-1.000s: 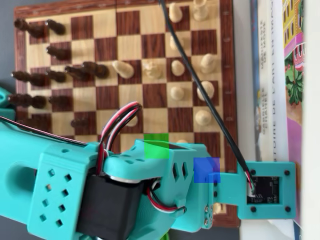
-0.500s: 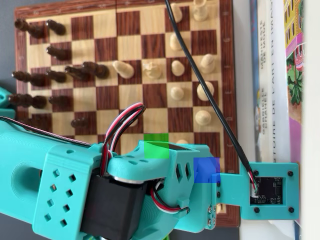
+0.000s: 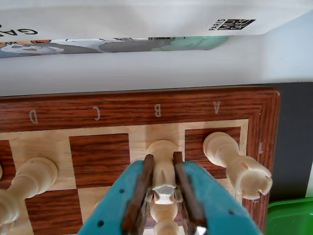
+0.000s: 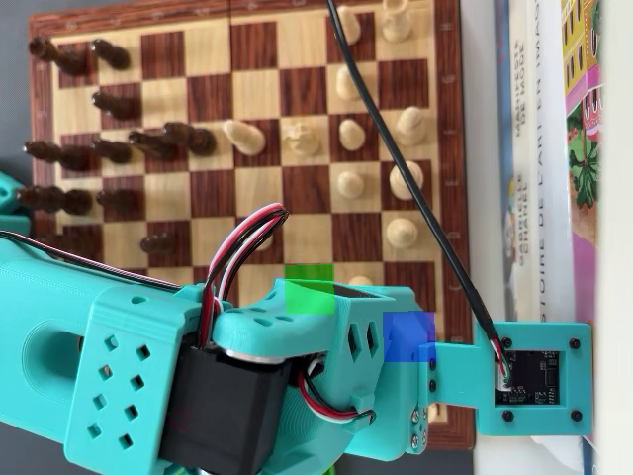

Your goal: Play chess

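In the wrist view my teal gripper (image 3: 162,157), with brown pads (image 3: 145,181), straddles a white chess piece (image 3: 162,147) on the light square of file B at the board's edge row. Both pads press against its sides. A white rook (image 3: 239,171) stands one square to the right on file A. Another white piece (image 3: 29,178) stands on file D, and the dark C square between is bare. The wooden board (image 4: 247,20) shows in the overhead view, with black pieces (image 4: 119,148) left and white pieces (image 4: 351,134) right. My arm (image 4: 247,366) hides the gripper there.
Books (image 3: 122,44) lie flat against the board's far edge in the wrist view, and at the right in the overhead view (image 4: 554,148). A green object (image 3: 288,215) sits off the board's corner. A black cable (image 4: 415,168) crosses the board to the camera mount (image 4: 529,376).
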